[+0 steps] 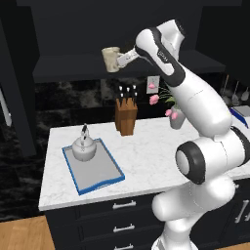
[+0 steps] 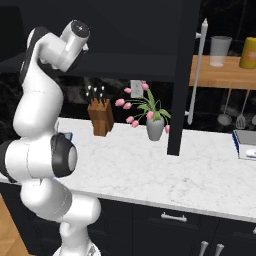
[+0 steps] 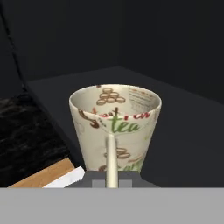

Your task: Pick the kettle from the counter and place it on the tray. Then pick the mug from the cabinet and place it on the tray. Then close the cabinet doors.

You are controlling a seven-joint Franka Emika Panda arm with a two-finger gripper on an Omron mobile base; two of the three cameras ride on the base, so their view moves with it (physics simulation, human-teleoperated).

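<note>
Gripper [image 1: 120,59] clamps mug [image 1: 111,59] above knife block [image 1: 126,116], kettle [image 1: 84,145] on tray [image 1: 104,178].

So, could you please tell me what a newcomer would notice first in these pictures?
The raised white arm, its claw shut on the mug up at the dark cabinet shelf. Below, the kettle sits on the blue-rimmed tray on the counter, with pink flowers in a vase nearby.
</note>
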